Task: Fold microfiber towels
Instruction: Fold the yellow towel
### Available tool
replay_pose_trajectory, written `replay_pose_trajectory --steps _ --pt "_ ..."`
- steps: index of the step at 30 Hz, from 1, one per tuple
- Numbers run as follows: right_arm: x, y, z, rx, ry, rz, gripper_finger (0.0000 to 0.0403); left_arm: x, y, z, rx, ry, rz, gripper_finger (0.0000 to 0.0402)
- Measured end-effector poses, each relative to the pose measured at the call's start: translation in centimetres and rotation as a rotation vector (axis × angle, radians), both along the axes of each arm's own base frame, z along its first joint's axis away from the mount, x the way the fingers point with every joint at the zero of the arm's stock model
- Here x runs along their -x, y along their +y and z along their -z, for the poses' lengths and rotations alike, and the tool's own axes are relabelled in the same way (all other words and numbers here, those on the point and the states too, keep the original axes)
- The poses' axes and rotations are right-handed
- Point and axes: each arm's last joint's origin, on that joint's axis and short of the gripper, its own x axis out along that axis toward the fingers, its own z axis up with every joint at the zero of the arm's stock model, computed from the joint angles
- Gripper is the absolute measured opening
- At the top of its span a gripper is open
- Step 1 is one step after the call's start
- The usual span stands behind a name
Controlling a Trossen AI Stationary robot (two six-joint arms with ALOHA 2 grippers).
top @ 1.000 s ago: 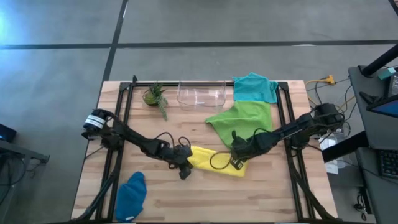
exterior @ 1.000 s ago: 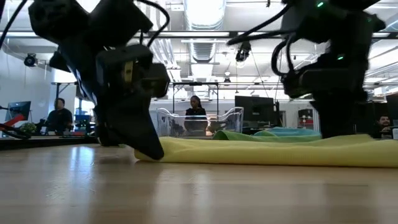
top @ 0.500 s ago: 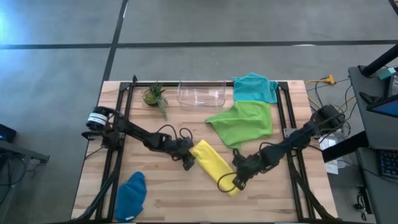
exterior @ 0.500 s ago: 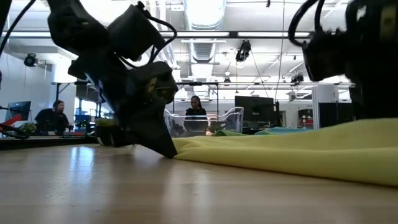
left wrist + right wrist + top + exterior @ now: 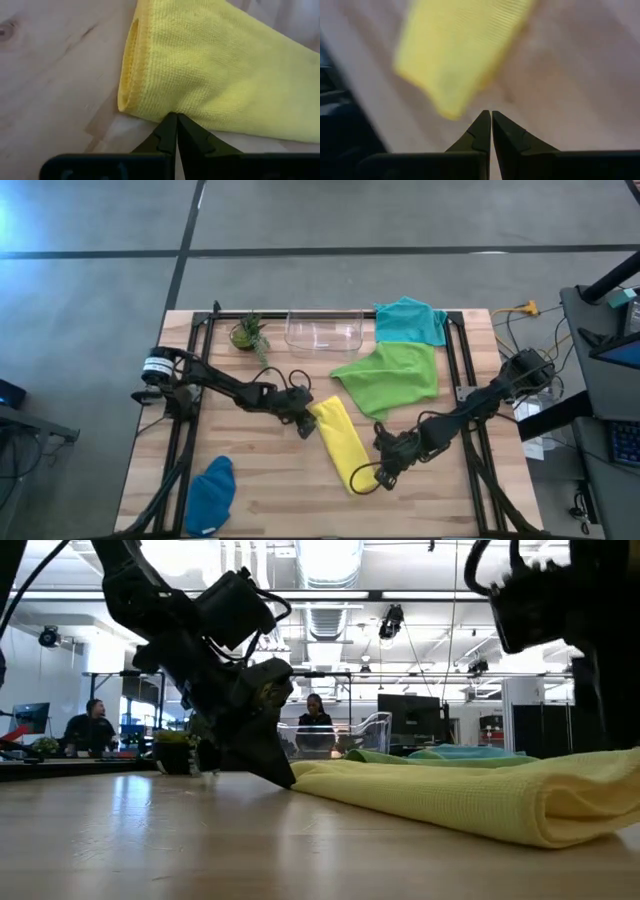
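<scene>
The folded yellow towel point(image 5: 340, 442) is laid diagonally mid-surface. Its far end is touched by the clenched left hand point(image 5: 305, 428), apparently nothing grasped. The right hand point(image 5: 378, 477), likewise clenched and empty, is held at its near end.

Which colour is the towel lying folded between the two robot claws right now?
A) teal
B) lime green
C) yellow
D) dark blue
C: the folded yellow towel lies on the table with the left gripper at one end and the right gripper at the other, while the lime green towel lies spread farther back.
</scene>
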Motion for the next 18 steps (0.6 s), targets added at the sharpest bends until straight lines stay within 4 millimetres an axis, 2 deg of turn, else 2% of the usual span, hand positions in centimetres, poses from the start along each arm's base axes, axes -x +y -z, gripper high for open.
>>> replay_pose_trajectory --steps 3,11,18 --pt "0.4 -0.3 0.2 0.033 0.05 0.004 0.0011 0.1 -0.2 -0.5 0.027 -0.011 0.004 0.0001" --pt "0.2 -0.4 0.7 0.086 0.035 0.025 0.0011 0.5 -1.9 -2.2 0.089 -0.047 0.028 0.0" --pt "-0.9 -0.3 3.0 0.134 0.094 0.022 0.0011 0.6 -2.6 -0.3 0.088 0.053 -0.004 0.0"
